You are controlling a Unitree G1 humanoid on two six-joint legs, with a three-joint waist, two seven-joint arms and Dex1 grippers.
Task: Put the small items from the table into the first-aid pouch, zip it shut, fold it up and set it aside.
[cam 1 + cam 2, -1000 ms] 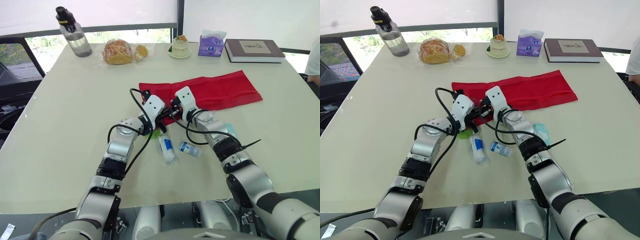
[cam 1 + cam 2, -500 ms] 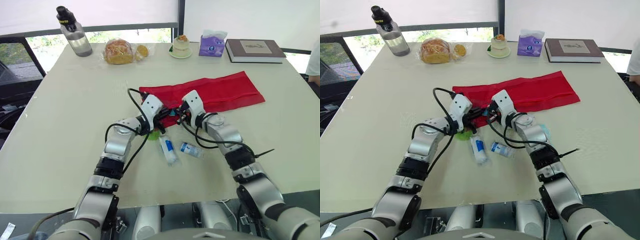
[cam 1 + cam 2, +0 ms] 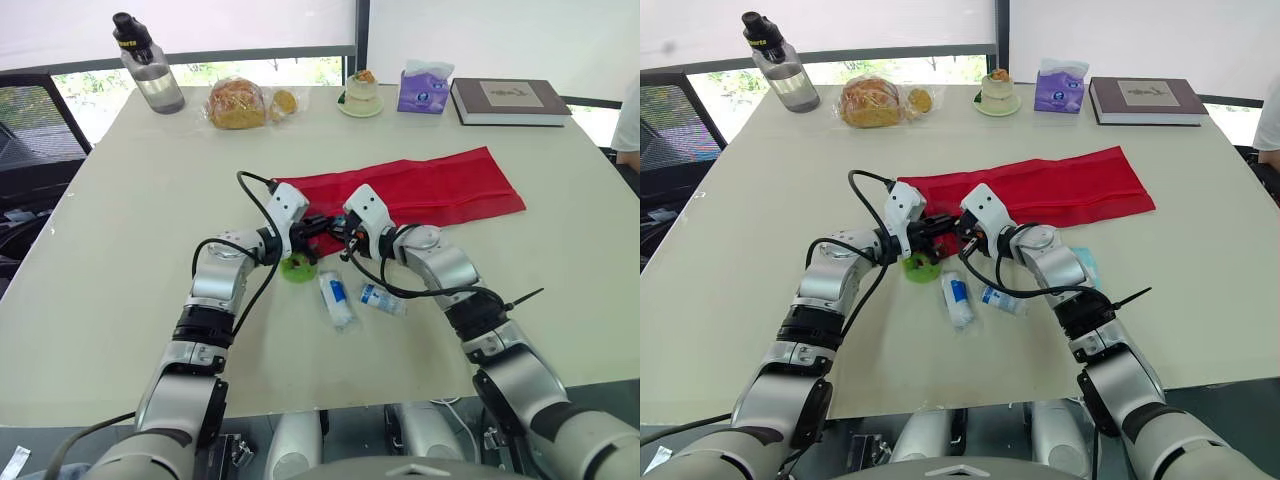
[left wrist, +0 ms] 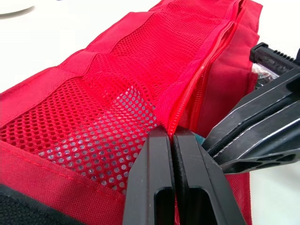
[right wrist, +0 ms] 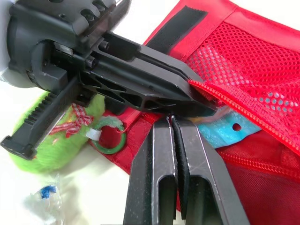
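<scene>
A pale counter (image 3: 120,250) runs up to a bright window. A bottle (image 3: 150,70), bagged bread (image 3: 237,103), a tissue box (image 3: 421,90) and a book (image 3: 507,100) stand along its far edge at the top of the frame.

The red pouch (image 3: 440,185) lies unrolled across the middle, unzipped, with its mesh pockets showing. A blue packet (image 5: 225,125) sits in the open pocket, so filling seems to have begun but is far from done. On the bare counter just below the pouch's left end lie a green fuzzy item (image 3: 297,266), a tube (image 3: 336,298) and a vial (image 3: 382,298). A teal packet (image 3: 1087,262) lies by the right forearm. Zipping, folding and setting aside are all left to do.

Both arms meet at the pouch's left end, centre frame. The left end effector (image 4: 172,133) is pinched on the zipper lip of the mesh pocket, lifting it. The right end effector (image 5: 169,117) sits right under it, with its fingers pressed together and their tips at the pocket mouth. Whether they grip anything I cannot tell. The loose items lie just beside both, toward the lower centre.
</scene>
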